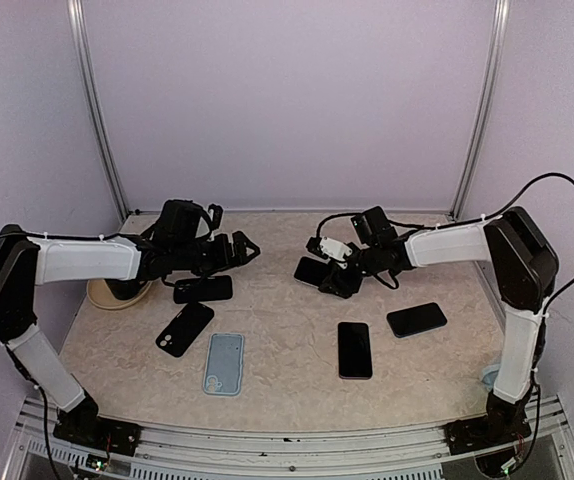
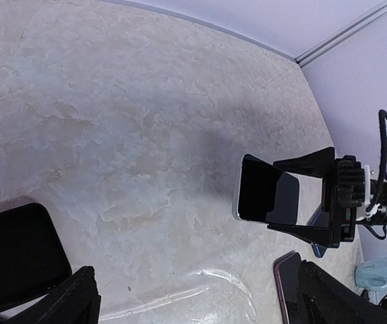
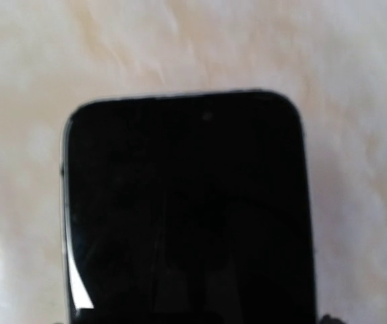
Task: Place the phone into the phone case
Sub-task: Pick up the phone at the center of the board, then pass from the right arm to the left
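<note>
Where the phone is: in the right gripper, held low at the table toward the far middle, screen tilted.
Right jaws: closed on the phone's two long edges, set fairly wide by its width.
Handling: a stiff, flat slab with a glass face, probably slick and breakable and of modest weight. It is best pinched by the side edges near mid-length, leaving the ends free to seat.
Case: pale blue, lying flat near the front left, well apart from the phone. Its rim likely flexes.
Left gripper: jaws wide, holding nothing.
Hidden: the right wrist view is blurred and shows only one end of the phone. The dark slab beside the case could be a phone or a case; I cannot tell.
</note>
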Action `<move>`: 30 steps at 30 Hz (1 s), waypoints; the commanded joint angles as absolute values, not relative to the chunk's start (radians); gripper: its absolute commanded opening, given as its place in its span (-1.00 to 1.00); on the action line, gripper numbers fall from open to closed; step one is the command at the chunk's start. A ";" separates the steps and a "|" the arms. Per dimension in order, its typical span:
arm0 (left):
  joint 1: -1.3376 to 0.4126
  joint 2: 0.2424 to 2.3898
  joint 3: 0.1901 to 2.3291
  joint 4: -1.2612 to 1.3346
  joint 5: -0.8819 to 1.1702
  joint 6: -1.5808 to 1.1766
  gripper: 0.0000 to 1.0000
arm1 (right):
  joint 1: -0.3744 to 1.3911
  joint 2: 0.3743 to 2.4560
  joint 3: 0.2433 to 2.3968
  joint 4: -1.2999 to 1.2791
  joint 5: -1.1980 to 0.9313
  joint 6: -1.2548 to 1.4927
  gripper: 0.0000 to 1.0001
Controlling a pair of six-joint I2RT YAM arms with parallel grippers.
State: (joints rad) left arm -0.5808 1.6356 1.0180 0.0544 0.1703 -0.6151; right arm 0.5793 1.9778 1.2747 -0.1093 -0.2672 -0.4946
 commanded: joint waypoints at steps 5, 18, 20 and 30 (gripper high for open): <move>-0.590 1.680 1.052 0.149 0.279 -0.624 0.98 | 0.673 1.828 1.212 0.049 -0.238 -0.471 -0.35; -0.632 1.689 1.075 0.207 0.412 -0.597 0.97 | 0.793 1.686 1.129 0.145 -0.183 -0.472 -0.35; -0.638 1.687 1.076 0.221 0.434 -0.598 0.95 | 0.807 1.672 1.117 0.159 -0.177 -0.474 -0.35; -0.656 1.678 1.077 0.280 0.549 -0.600 0.58 | 0.852 1.641 1.096 0.201 -0.117 -0.494 -0.35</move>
State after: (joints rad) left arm -0.6445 1.6779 1.0508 0.2340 0.4816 -0.6193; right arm 0.8352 1.6920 1.1088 0.1162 -0.1524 -0.4828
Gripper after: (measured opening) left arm 0.827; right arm 0.732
